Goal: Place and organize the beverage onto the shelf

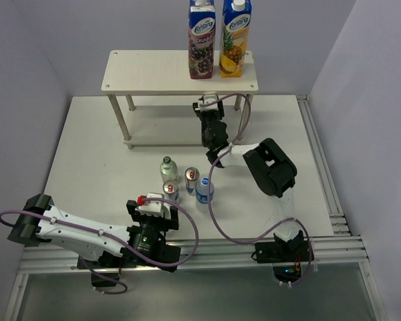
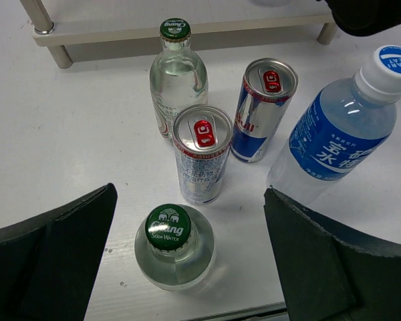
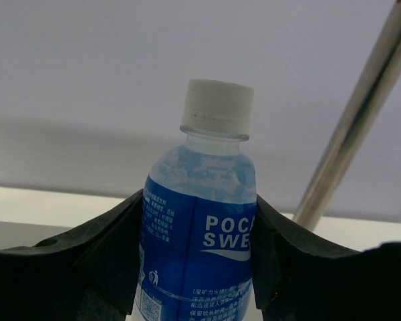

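Note:
My right gripper (image 1: 209,107) is shut on a blue-labelled water bottle (image 3: 200,227) and holds it upright at the lower tier of the shelf (image 1: 147,72), next to a shelf post (image 3: 354,120). My left gripper (image 1: 155,199) is open around a green-capped glass bottle (image 2: 174,244) standing on the table; the fingers (image 2: 53,267) do not touch it. Beyond it stand a can (image 2: 202,154), a second can (image 2: 264,110), another glass bottle (image 2: 178,73) and a second water bottle (image 2: 341,134). In the top view the held bottle and the near glass bottle are hidden.
Two tall juice cartons (image 1: 217,37) stand on the shelf's upper board at its right. The right arm's body (image 1: 271,167) lies right of the drinks. A rail (image 1: 321,174) runs along the table's right edge.

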Controlling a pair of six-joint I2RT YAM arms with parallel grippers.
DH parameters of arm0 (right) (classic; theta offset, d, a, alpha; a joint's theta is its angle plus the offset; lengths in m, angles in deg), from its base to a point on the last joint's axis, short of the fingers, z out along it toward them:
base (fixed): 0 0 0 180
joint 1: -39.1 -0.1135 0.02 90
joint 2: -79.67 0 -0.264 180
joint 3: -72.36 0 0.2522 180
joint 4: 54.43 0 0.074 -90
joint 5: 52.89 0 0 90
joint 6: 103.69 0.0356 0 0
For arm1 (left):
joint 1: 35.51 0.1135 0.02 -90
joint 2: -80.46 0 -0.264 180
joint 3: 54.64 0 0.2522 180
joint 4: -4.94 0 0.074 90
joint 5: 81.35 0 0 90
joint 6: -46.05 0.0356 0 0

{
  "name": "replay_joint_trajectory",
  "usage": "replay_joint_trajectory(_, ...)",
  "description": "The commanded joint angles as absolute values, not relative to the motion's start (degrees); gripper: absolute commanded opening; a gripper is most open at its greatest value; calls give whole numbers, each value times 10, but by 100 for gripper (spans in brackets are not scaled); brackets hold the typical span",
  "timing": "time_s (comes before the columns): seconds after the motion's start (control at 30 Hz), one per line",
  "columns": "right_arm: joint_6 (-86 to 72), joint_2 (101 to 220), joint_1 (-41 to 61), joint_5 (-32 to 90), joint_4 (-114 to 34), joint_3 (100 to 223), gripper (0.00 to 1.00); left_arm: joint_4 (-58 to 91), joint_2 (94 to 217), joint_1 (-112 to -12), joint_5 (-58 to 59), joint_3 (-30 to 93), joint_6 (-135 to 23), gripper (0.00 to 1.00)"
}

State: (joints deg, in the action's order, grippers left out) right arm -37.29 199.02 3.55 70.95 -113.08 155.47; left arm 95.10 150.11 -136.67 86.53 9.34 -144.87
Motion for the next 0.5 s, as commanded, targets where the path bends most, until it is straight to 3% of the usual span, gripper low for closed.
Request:
replay_joint_trajectory(0.0, -379, 2014, 73, 695, -1417, 1630, 0, 973, 1499, -1365, 880, 110, -1442, 99)
replay_joint_trajectory(0.17, -387, 2053, 93, 690, -1417, 1672, 0, 973, 1505, -1364, 880, 112, -1441, 99)
replay_joint_trajectory(0.47, -363, 2071, 105, 690, -1417, 1621, 0, 972, 1511, -1364, 880, 114, -1439, 99)
